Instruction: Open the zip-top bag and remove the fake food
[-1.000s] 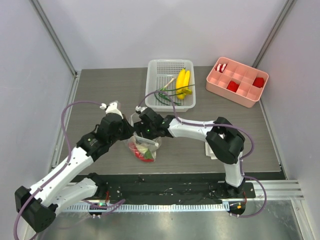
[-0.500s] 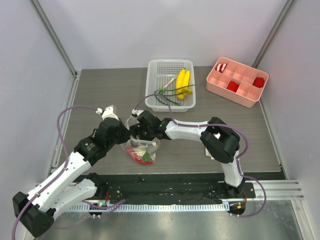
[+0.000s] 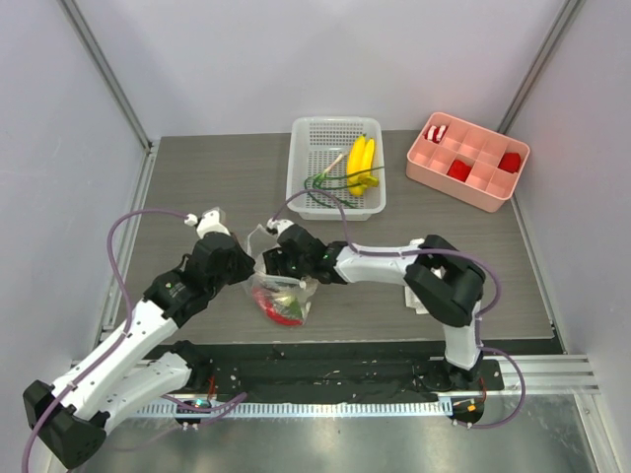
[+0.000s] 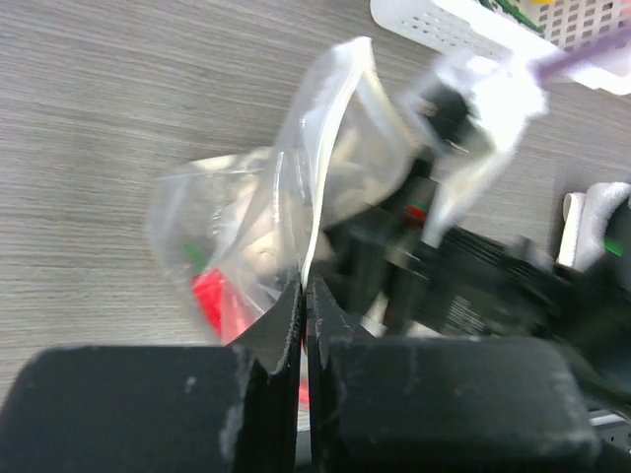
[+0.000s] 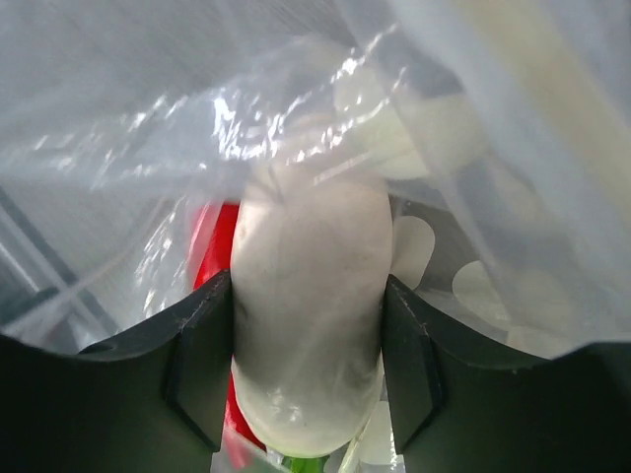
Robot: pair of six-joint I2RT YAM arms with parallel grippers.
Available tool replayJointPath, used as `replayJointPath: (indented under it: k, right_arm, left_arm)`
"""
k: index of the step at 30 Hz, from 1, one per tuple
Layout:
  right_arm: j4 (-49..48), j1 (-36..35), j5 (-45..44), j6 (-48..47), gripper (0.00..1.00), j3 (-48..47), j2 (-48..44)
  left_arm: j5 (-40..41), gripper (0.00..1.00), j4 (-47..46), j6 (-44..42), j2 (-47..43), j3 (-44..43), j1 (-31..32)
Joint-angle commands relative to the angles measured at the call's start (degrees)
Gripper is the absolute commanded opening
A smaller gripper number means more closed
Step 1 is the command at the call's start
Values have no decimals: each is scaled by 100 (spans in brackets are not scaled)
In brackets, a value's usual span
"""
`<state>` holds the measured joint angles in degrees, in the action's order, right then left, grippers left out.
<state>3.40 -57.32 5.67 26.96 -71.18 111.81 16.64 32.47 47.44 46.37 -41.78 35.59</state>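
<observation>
The clear polka-dot zip-top bag [image 3: 283,296] lies on the table in front of the arms, its mouth held open. My left gripper [image 3: 248,268] is shut on the bag's edge [image 4: 301,212]. My right gripper [image 3: 279,281] reaches inside the bag and its fingers [image 5: 202,360] are shut on the white oblong radish [image 5: 308,325]. A red chili [image 5: 210,246] lies beside the radish inside the bag, also seen red in the left wrist view [image 4: 212,301]. A yellow banana bunch [image 3: 361,158] and thin green stems [image 3: 330,184] lie in the white basket [image 3: 301,148].
The white basket stands at the back middle. A pink tray [image 3: 431,168] with red blocks [image 3: 509,162] stands at the back right. Walls close in the table on the left, back and right.
Both grippers and the bag have shifted slightly left and toward the near edge. The right gripper has gone deeper into the bag's mouth.
</observation>
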Motion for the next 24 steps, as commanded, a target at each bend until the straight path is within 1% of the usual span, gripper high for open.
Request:
replayJointPath:
  k: [1,2,6,7,11,14,15,17,18,20,22,24]
  right_arm:
    - [-568,-25,-409,-436,18,497,-1256]
    - [-638,-34,-400,-516,14,613,-1554]
    - [-954,-34,-356,-745,2,1017,-2066]
    - [-1007,-51,-330,-771,1,1140,-2162]
    - [-1595,-104,-382,-912,1,1606,-2637]
    - [-2237,-113,-426,-1052,1,2028,-2989]
    - [-2708,-104,-400,-1183,1,2177,-3068]
    - [-3299,-104,-312,-1290,1,2678,-3270]
    - [-3685,-104,-286,-1377,1,2784,-3314]
    - [-3802,-104,-216,-1395,1,2837,-3446]
    - [-4337,-104,-76,-1352,1,2995,-3534]
    - [-4558,-95,-136,-1246,1,2987,-3552]
  left_arm:
    - [392,0,119,-165,3,-523,-35]
    - [453,0,137,-208,47,-611,-35]
    - [524,0,146,-419,153,-1032,-44]
    - [550,0,172,-498,188,-1104,-52]
    - [638,0,216,-639,294,-1359,-53]
    - [673,0,216,-666,355,-1464,-61]
    - [665,0,216,-683,399,-1491,-61]
    - [621,0,190,-745,434,-1543,-61]
    - [586,0,155,-806,469,-1544,-61]
    - [384,0,189,-903,618,-1657,-61]
    - [253,0,225,-991,715,-1693,-61]
    - [42,0,85,-1087,733,-1667,-70]
